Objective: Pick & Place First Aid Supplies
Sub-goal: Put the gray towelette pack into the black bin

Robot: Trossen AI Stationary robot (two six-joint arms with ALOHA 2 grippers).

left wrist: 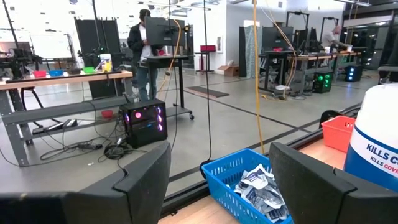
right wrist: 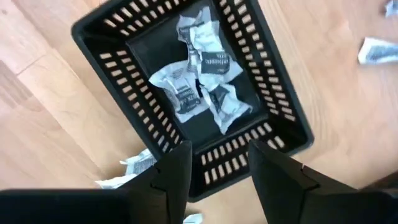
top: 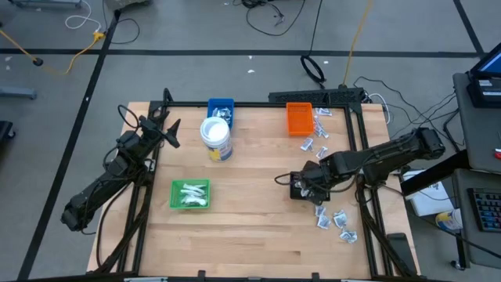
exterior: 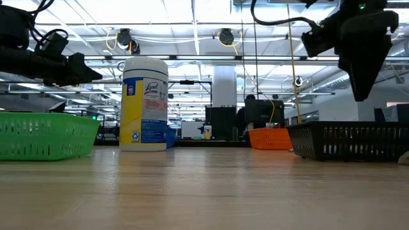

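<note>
Packets fill our view, but first the table, then the black basket directly under our right gripper, whose fingers stand parted with nothing between them. Several white packets lie crumpled in that basket, pointing every way, so we cannot give them one long axis. Loose packets lie on the wood just beside the basket. Our left gripper hovers open and empty; ahead of it sits a blue basket of more packets.
</note>
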